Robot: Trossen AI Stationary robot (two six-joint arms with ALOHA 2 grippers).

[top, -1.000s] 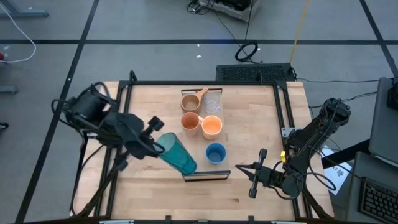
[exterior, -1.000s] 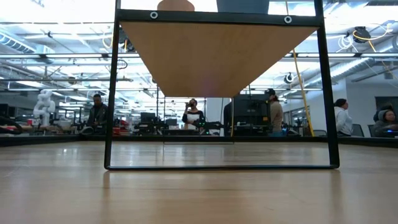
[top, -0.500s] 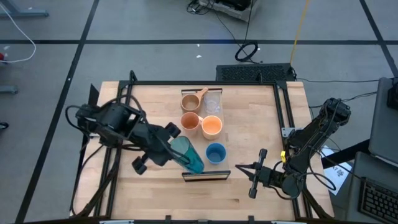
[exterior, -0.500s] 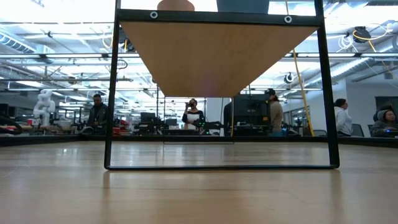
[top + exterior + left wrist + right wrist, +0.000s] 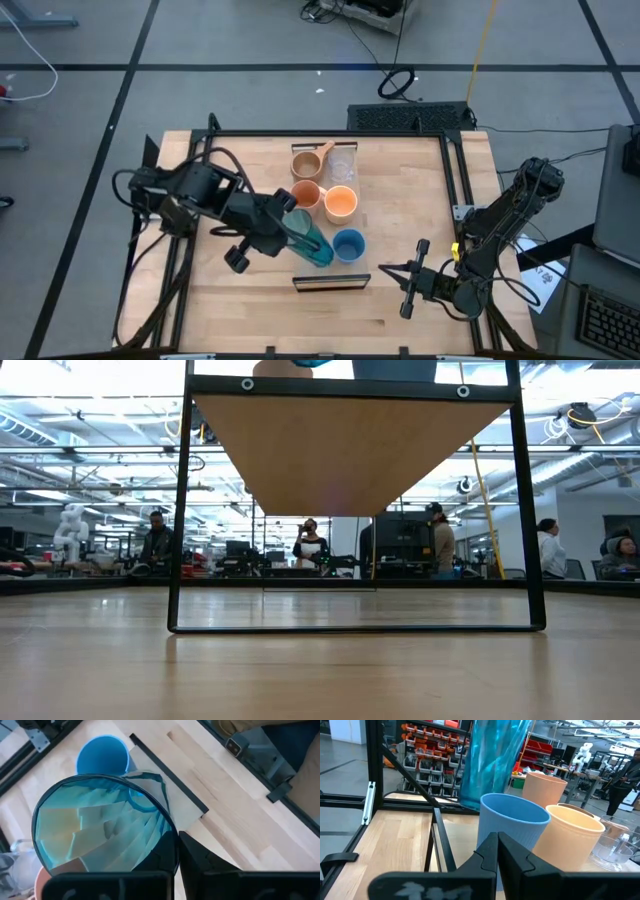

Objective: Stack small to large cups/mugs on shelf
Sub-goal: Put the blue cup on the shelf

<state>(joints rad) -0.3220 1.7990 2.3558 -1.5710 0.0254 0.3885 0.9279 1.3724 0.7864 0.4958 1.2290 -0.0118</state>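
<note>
My left gripper (image 5: 290, 228) is shut on the tall teal tumbler (image 5: 312, 243), which I carry tilted beside the blue cup (image 5: 347, 245). The left wrist view looks into the tumbler's open mouth (image 5: 100, 825), with the blue cup (image 5: 102, 755) beyond it. Farther back stand the small orange cup (image 5: 341, 203), orange handled mug (image 5: 306, 195), tan handled mug (image 5: 305, 163) and clear glass cup (image 5: 342, 163). The shelf's near edge (image 5: 331, 283) shows just in front of the cups. My right gripper (image 5: 383, 268) waits shut near the table's right near corner, pointing at the cups (image 5: 497, 837). My left gripper holds the teal tumbler by its wall at the rim (image 5: 170, 847). One finger (image 5: 200, 860) lies outside the wall; a dark shape behind the teal wall seems to be the other. It comes from the table's left. The tumbler tilts, with its base (image 5: 322, 256) toward the blue cup.
A black frame (image 5: 455, 190) runs round the tabletop, with rails along both sides. From below, the low view shows the shelf plank (image 5: 350, 450) on black legs (image 5: 178, 510). People stand in the room beyond. Bare wood lies to the cups' right (image 5: 410, 210).
My left gripper has carried the teal tumbler toward the table's right, up beside the blue cup, and its wrist has turned. The tumbler stands more upright than it did a second ago. A bit of teal now shows above the plank's near edge in the low view.
</note>
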